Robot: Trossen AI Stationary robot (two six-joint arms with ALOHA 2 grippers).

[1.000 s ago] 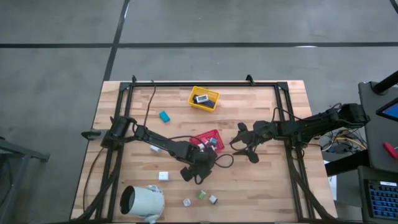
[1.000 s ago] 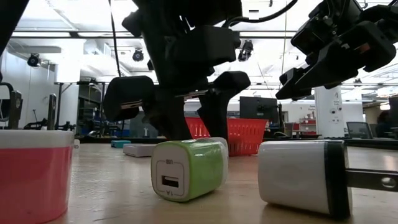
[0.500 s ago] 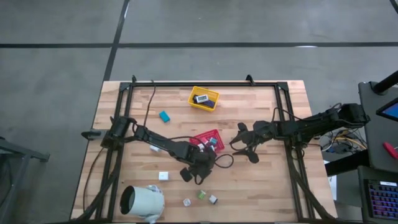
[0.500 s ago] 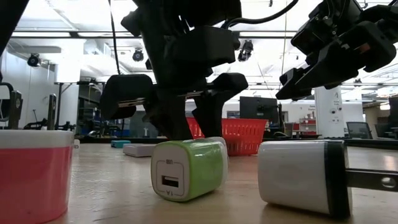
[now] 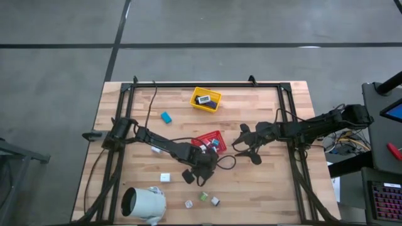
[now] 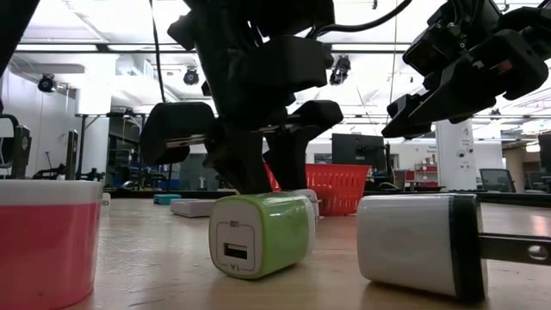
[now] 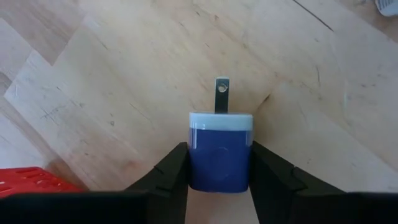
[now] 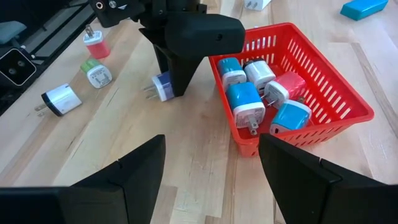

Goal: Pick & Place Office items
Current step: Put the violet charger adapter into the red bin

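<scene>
A navy charger (image 7: 220,154) with a pale cap and metal prongs lies on the bench (image 7: 124,81), pinched by the left pincer (image 7: 219,177) just beside the red tray (image 8: 323,102). Bare wood lies beyond its prongs. The right pincer (image 8: 211,168) hovers spread nearby.

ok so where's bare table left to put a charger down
Bare wood lies between the yellow tray and the table's right edge, and around the teal block. It is crowded by the red basket, where the left gripper holds the blue charger.
</scene>
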